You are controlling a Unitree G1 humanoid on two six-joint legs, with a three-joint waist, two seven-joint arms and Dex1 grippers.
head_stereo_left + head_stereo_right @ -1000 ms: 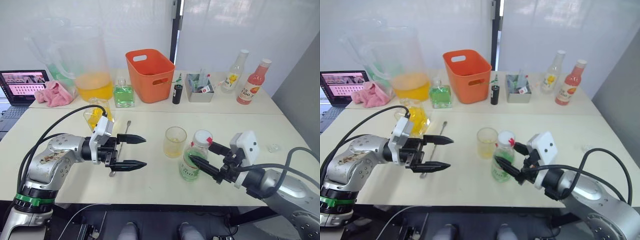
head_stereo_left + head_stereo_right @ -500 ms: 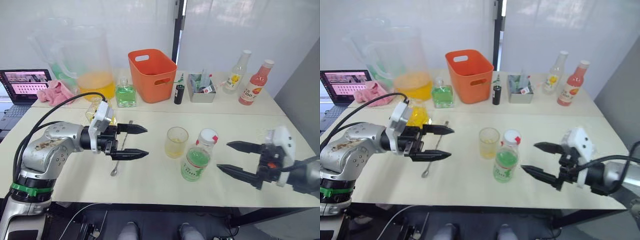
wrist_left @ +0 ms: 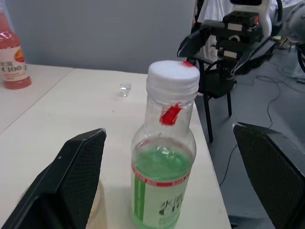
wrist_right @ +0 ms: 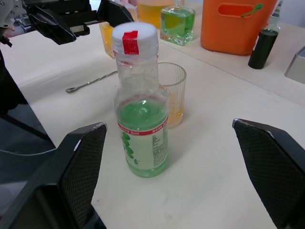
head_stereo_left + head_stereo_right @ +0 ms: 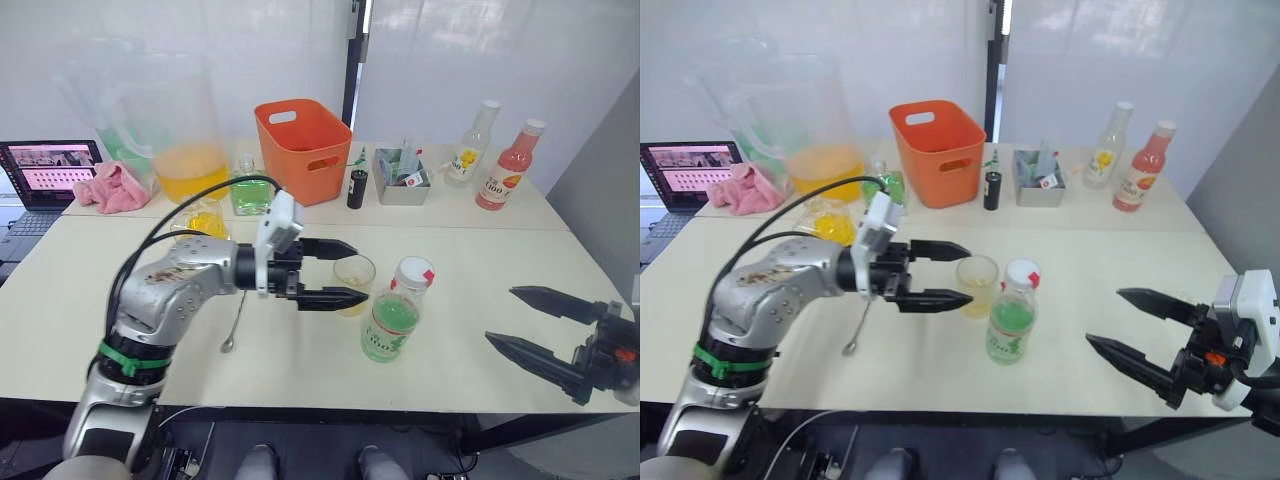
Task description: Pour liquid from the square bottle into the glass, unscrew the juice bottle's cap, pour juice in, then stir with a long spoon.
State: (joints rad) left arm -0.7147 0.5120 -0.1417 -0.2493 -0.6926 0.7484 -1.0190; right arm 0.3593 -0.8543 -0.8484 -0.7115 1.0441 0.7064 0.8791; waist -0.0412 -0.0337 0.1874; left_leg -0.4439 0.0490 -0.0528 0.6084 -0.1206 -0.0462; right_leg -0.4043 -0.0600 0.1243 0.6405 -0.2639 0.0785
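While both grippers gape empty, left gripper [image 5: 345, 272] short of glass [image 5: 353, 283], juice bottle [image 5: 393, 323] beside, right gripper [image 5: 540, 325] apart.

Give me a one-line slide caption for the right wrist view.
Open right gripper faces the capped green bottle beside the glass; spoon lies behind on the table.

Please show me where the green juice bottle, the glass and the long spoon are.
green juice bottle [image 4: 141, 138], right wrist view, on the green liquid above its label.
glass [image 4: 173, 86], right wrist view, on its ribbed side wall.
long spoon [image 4: 93, 82], right wrist view, on the middle of its handle.
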